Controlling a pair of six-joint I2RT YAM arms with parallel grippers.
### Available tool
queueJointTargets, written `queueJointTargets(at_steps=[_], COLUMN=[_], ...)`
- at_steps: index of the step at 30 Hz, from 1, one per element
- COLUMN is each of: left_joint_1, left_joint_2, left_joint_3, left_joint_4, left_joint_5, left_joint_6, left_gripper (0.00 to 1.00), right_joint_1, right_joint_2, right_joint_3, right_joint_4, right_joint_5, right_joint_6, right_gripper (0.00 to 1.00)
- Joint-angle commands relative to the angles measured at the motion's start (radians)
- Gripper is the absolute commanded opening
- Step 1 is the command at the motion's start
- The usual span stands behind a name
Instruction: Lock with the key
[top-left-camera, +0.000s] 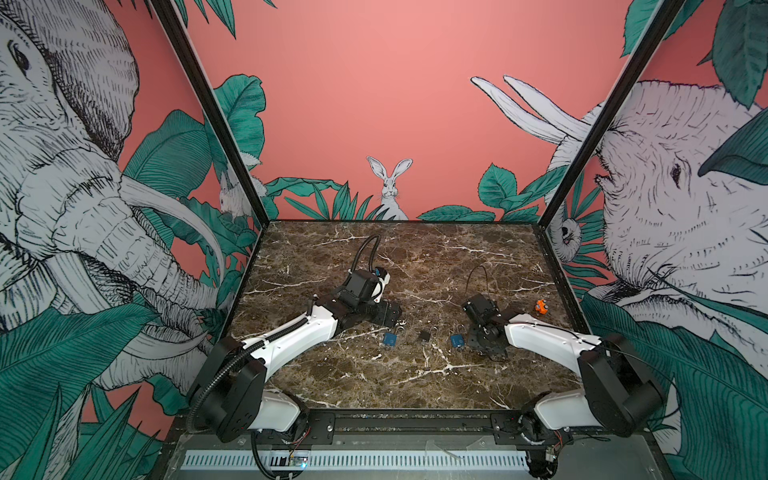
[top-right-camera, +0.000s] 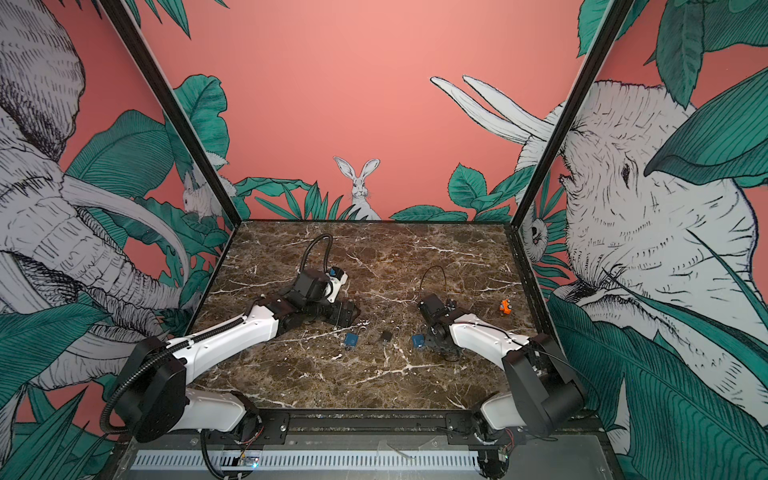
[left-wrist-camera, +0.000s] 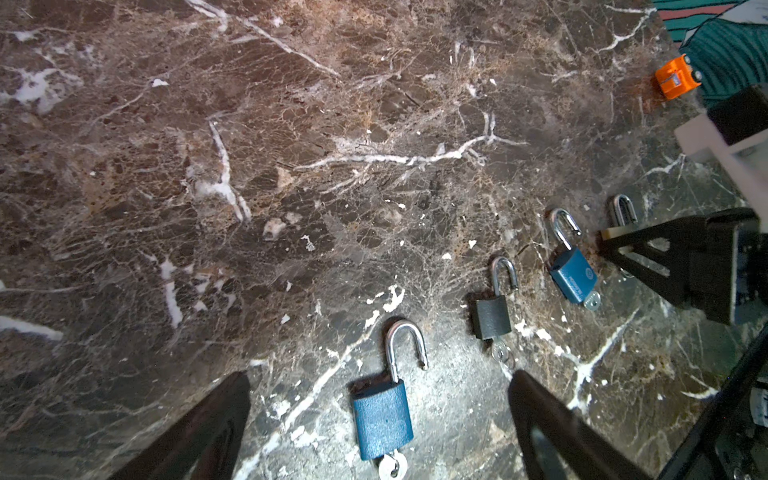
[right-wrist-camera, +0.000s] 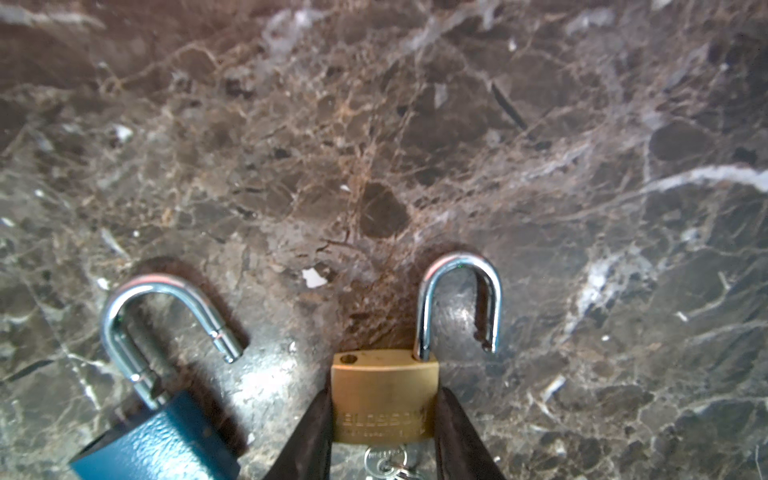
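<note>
The brass padlock lies on the marble table at four o'clock from its centre, shackle open, key in its base. The right gripper is clamped on its body, a finger against each side. Toward nine o'clock lie a blue padlock, a black padlock and a second blue padlock; near that last the left gripper hangs spread wide, touching nothing.

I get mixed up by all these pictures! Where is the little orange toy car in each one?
Both top views: the orange toy car sits at the table's right side.
Left wrist: the car is far off, at the table's edge.
Right wrist: not in it.
Shared landmark: the blue padlock beside the right fingers.
</note>
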Motion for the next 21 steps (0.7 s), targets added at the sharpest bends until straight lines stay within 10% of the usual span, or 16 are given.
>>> queueJointTargets(at_steps=[1,21], left_joint_1=[-0.007,-0.007], left_joint_2=[0.004,0.116], left_joint_3=[0.034,0.183], left_joint_4=[0.003,0.034], left_joint_5=[0.005,0.152], left_joint_6=[0.005,-0.116], left_gripper=[0.98,0.95], right_joint_1=[0.005,0.089], right_joint_2=[0.002,-0.042], right_joint_3=[-0.028,0.327], right_joint_4=[0.013,-0.112], right_joint_5=[-0.006,-0.181], right_joint_6=[0.007,-0.405], right_gripper=[0.37,0.34])
